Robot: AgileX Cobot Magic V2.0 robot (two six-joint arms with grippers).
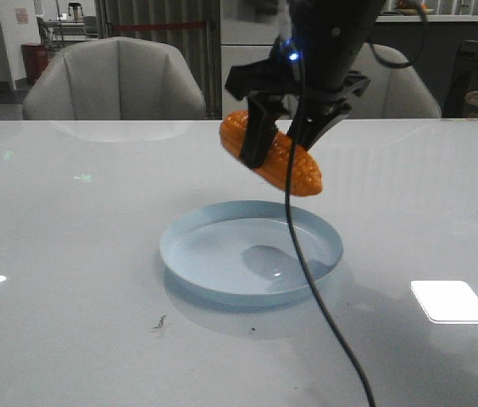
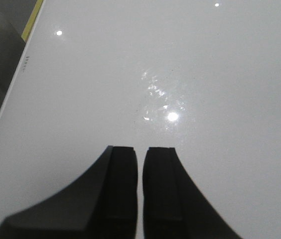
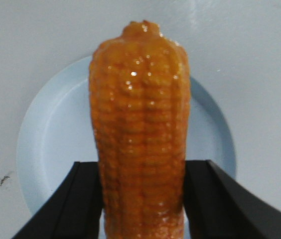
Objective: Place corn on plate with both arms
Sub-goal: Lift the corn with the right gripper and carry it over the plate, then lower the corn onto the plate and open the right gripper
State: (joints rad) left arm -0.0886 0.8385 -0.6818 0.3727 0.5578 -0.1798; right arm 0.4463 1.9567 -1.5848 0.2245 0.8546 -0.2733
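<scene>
My right gripper (image 1: 278,146) is shut on the orange corn (image 1: 298,168) and holds it tilted in the air, a little above the pale-blue plate (image 1: 190,244) at the table's middle. In the right wrist view the corn (image 3: 139,119) stands between the two black fingers (image 3: 83,199), with the plate (image 3: 51,134) below it. The right gripper (image 3: 143,167) clamps the cob on both sides. My left gripper (image 2: 140,152) shows only in the left wrist view, slightly open and empty over bare white table. It is not visible in the front view.
A black cable (image 1: 307,271) hangs from the right arm across the plate toward the front. Grey chairs (image 1: 116,80) stand behind the table's far edge. A small dark mark (image 1: 160,322) lies on the table left of the plate. The table edge (image 2: 11,94) shows in the left wrist view.
</scene>
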